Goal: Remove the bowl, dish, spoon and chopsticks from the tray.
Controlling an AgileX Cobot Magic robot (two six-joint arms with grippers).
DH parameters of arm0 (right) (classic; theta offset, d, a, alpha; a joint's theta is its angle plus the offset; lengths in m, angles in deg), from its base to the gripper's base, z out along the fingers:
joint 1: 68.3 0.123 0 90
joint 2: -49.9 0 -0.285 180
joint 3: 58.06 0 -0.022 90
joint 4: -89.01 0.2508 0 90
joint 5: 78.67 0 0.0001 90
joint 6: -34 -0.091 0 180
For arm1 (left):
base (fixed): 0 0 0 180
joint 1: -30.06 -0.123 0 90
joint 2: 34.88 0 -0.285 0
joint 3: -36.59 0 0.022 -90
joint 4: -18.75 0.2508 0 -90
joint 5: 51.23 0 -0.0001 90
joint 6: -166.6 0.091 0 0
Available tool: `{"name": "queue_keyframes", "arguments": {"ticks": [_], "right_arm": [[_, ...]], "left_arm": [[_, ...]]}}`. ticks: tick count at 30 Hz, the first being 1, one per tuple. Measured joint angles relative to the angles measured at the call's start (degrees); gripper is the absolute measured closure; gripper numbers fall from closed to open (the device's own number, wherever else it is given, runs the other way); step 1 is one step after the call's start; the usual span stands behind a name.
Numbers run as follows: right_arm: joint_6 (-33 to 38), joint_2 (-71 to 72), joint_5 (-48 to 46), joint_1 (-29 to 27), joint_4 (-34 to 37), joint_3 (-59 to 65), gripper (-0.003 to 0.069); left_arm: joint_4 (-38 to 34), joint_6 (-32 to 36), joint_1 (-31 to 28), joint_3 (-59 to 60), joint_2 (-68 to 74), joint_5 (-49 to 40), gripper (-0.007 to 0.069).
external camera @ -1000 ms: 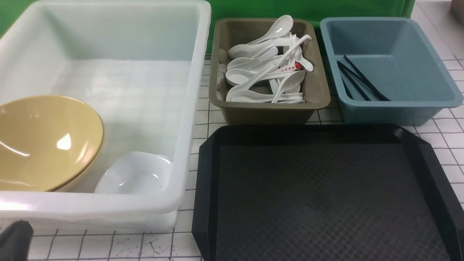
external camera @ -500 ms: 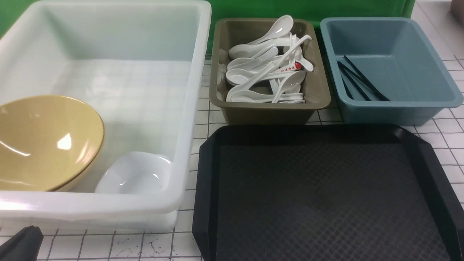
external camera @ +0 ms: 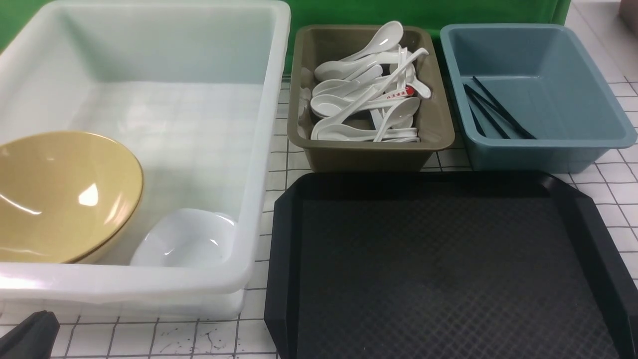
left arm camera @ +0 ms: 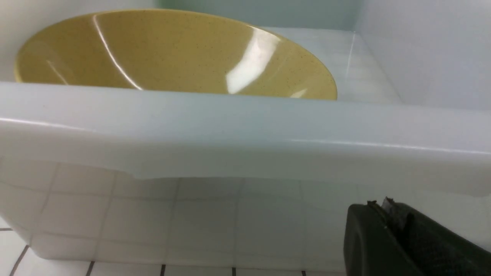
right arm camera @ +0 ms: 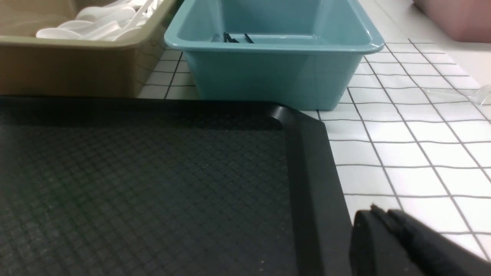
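The black tray (external camera: 448, 269) lies bare at the front right; it also shows in the right wrist view (right arm camera: 153, 184). The yellow bowl (external camera: 60, 194) and the white dish (external camera: 184, 239) sit in the big white tub (external camera: 264, 149). The bowl also shows in the left wrist view (left arm camera: 172, 53). Several white spoons (external camera: 364, 99) lie in the olive-brown tub (external camera: 369, 149). Black chopsticks (external camera: 493, 109) lie in the blue tub (external camera: 548, 144). My left gripper (external camera: 30, 334) is shut and empty, low in front of the white tub (left arm camera: 245, 130). My right gripper (right arm camera: 383, 214) is slightly open and empty by the tray's right rim.
The three tubs stand behind and left of the tray on a white gridded table (external camera: 199, 339). A green wall (external camera: 423, 10) is at the back. A pink container (right arm camera: 452, 19) shows far off in the right wrist view.
My left gripper has dropped lower at the bottom left corner since a second ago. My right gripper has opened slightly. Nothing else has moved.
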Motion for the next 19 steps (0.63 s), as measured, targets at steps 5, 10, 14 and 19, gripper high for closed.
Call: {"name": "queue_keyframes", "arguments": {"ticks": [5,10,14,19], "right_arm": [[0.0,0.0,0.0,0.0,0.0,0.0,0.0578],[-0.06,0.0,0.0,0.0,0.0,0.0,0.057],[-0.11,0.0,0.0,0.0,0.0,0.0,0.0568],[-0.12,0.0,0.0,0.0,0.0,0.0,0.0561]], "left_arm": [[0.0,-0.07,0.0,0.0,0.0,0.0,0.0631],[0.0,-0.07,0.0,0.0,0.0,0.0,0.0631],[0.0,-0.07,0.0,0.0,0.0,0.0,0.0631],[0.0,-0.07,0.0,0.0,0.0,0.0,0.0631]]}}
